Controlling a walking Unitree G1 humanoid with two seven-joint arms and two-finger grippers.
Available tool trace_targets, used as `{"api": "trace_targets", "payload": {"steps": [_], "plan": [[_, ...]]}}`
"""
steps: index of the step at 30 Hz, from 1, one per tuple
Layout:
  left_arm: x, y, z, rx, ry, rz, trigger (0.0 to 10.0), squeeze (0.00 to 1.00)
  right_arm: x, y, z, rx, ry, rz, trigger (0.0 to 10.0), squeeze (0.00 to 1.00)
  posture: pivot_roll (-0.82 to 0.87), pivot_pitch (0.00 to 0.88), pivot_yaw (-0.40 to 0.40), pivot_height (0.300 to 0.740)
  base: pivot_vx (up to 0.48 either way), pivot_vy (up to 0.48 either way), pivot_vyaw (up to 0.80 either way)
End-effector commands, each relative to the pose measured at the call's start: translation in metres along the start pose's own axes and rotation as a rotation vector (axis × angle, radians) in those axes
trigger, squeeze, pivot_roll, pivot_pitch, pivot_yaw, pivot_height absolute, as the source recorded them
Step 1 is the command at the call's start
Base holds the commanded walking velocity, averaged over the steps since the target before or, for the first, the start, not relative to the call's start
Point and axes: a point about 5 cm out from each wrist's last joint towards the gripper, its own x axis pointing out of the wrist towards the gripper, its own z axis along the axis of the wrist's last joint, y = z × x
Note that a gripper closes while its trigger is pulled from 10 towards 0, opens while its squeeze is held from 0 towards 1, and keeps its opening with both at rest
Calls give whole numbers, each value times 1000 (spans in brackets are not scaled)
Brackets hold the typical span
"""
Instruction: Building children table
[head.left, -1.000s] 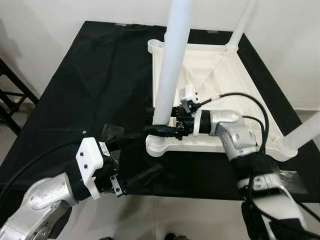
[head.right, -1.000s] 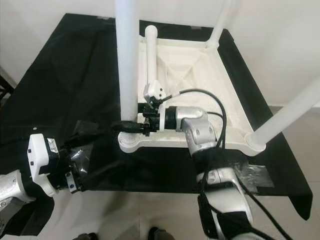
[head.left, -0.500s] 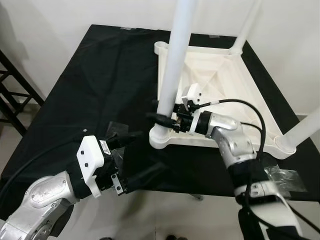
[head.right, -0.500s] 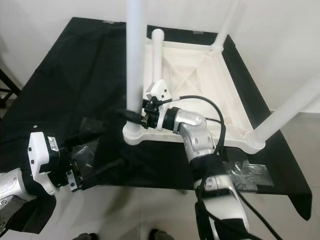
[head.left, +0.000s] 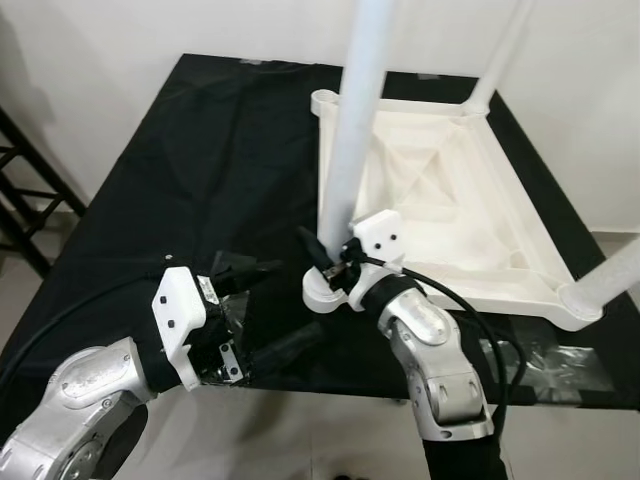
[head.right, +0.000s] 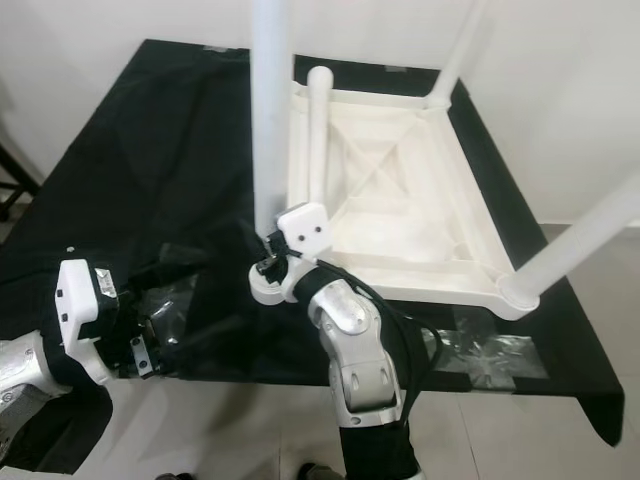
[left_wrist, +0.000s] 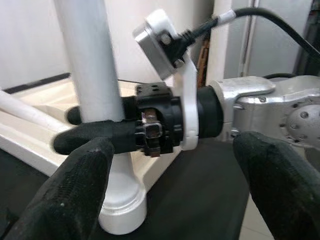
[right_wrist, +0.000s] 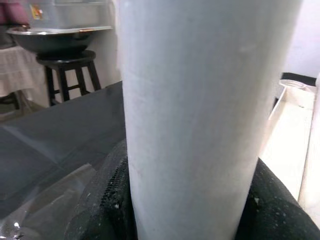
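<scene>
White plastic table (head.left: 450, 200) upside down on black cloth (head.left: 200, 170), legs up. Near-left leg (head.left: 355, 130) stands upright in its corner socket, long axis vertical, smooth white tube. Right gripper (head.left: 322, 255) pinches that leg low down, fingers on both sides, leg at gripper's 12 o'clock. Left gripper (head.left: 262, 310) spread, holding nothing, at 7 o'clock from the leg, just off the table corner.

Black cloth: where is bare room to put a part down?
The cloth is bare left of the tabletop, up to the far edge. Crowded: the near corner, where the right gripper clamps a leg and the left gripper hovers.
</scene>
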Motion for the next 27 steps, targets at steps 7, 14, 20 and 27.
{"api": "trace_targets", "payload": {"steps": [7, 14, 20, 27], "plan": [[0, 3, 1, 13, -13, 14, 10000, 0, 15, -10, 8, 41, -5, 394, 10000, 984, 71, 205, -88, 740, 0, 0, 0], [-2, 3, 0, 16, -9, 20, 10000, 0, 21, -18, 12, 0, 52, 841, 10000, 0, 88, 200, -93, 740, 0, 0, 0], [-3, 4, 0, 21, -5, 25, 10000, 0, 33, -25, 16, 30, 64, 904, 0, 0, 103, 200, -94, 740, 0, 0, 0], [-4, 3, 1, 22, 0, 32, 10000, 0, 32, -35, 17, 57, 75, 987, 0, 0, 103, 204, -97, 740, 0, 0, 0]]}}
